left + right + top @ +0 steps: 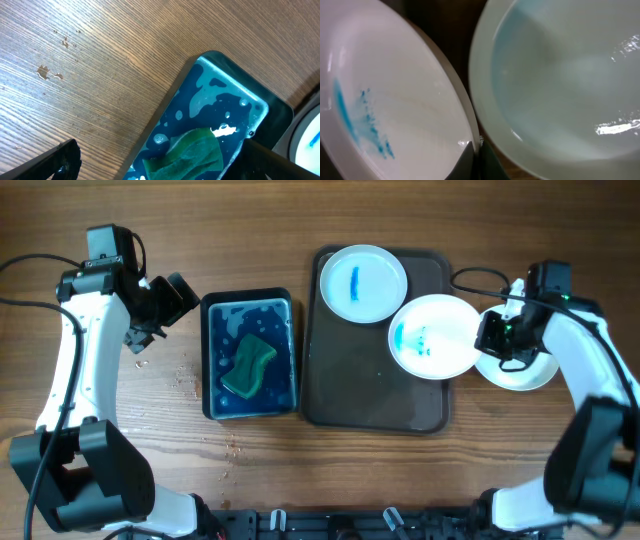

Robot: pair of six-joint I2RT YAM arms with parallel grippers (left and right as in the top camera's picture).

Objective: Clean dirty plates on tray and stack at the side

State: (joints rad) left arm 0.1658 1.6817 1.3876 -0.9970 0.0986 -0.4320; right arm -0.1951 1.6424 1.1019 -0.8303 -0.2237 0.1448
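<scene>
A white plate with a blue streak (362, 282) lies at the back of the dark brown tray (370, 400). A second plate with blue smears (432, 335) is tilted over the tray's right rim; my right gripper (490, 335) is shut on its right rim, as the right wrist view shows (479, 152), with the smeared plate (395, 110) on the left. A third plate with a bluish film (525, 372) lies on the table under that arm, also in the right wrist view (560, 85). My left gripper (180, 298) is open and empty, left of the black tray.
A smaller black tray of blue liquid (250, 315) holds a green sponge (248, 365), between the left arm and the brown tray. They also show in the left wrist view: liquid tray (210, 95), sponge (190, 155). Water drops mark the wood (185, 375).
</scene>
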